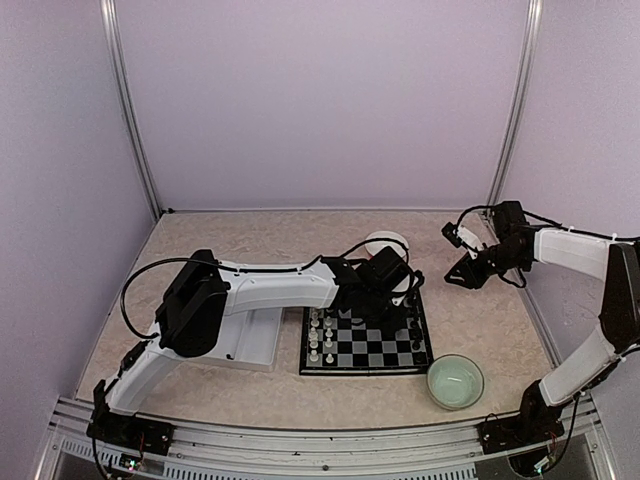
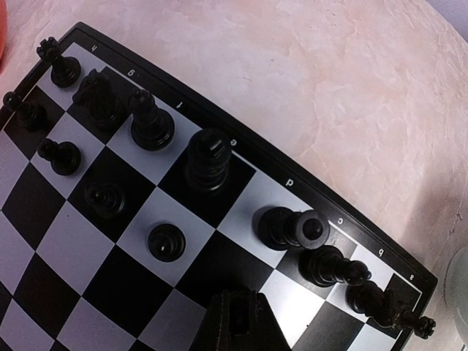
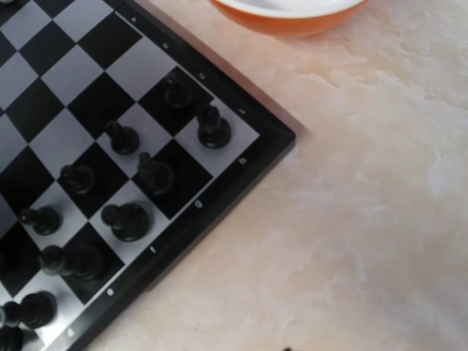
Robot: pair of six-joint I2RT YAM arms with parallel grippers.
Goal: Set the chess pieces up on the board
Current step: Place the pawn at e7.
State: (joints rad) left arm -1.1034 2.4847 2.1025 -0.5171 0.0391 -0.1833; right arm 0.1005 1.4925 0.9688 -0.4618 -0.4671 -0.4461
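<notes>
**Twelve Black Pieces Counted on the Board**

One board point(image 1: 365, 347) lay flat on the table point(image 1: 250, 250) between the two arms, just right of one white tray point(image 1: 256, 345).

The left wrist view showed twelve black chess pieces point(image 2: 208, 157) on the board. Eight taller figures filled the lettered edge row. Four pawns point(image 2: 167, 241) stood in the row next to it, on the files at the h end. The right wrist view showed the same four pawns, but only six of the edge-row figures.

From above, the black pieces stood along the board's right side. The white chess pieces point(image 1: 314, 337) stood along its left side and were too small to count surely.

There were two bowls. One was a pale green bowl point(image 1: 456, 381) off the board's near right corner. The other was an orange bowl point(image 3: 285, 16) with a white inside, just beyond the far edge.

The left gripper point(image 2: 235, 303) hung over the black side of the board. Its fingers were closed on a small black chess piece.

The right gripper point(image 1: 458, 257) was raised above the bare table, right of the board. I could not tell how its jaws stood.
</notes>
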